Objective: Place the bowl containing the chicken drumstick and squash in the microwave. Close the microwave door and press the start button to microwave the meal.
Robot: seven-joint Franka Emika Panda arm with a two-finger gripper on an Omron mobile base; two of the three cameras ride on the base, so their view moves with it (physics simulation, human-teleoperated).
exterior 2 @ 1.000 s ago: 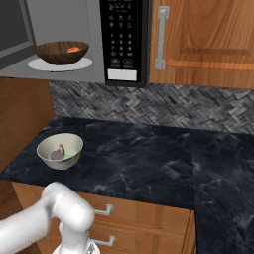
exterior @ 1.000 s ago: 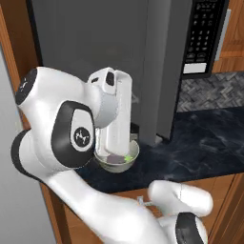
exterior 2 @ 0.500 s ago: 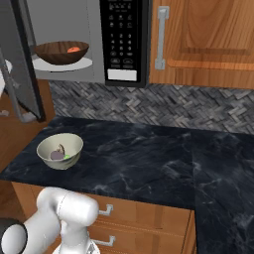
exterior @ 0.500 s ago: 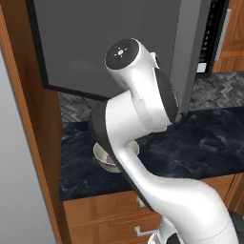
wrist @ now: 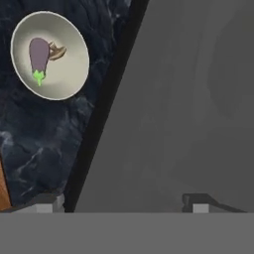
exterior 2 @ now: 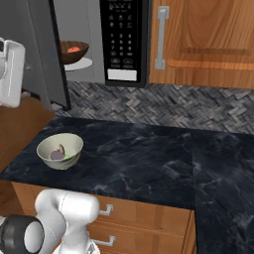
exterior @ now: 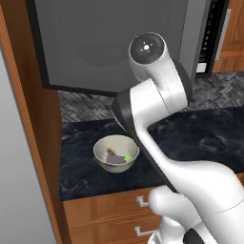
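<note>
The dark wooden bowl sits inside the microwave on the white turntable plate. An orange-red lump, the squash, shows above its rim; the chicken drumstick is hidden from here. The microwave door stands partly swung across the opening, and its grey outer face is broad in the left base view. My white hand is at the door's outer side. In the hand view my gripper is open, fingertips wide apart right at the door's face, holding nothing.
A cream bowl with purple and green food rests on the dark stone counter below the door, near the counter's left end. The black keypad panel is right of the opening. A wooden cabinet with a grey handle follows.
The door has swung further across the microwave's opening. My arm has moved along with it, at the door's outer face, jaws still wide.
</note>
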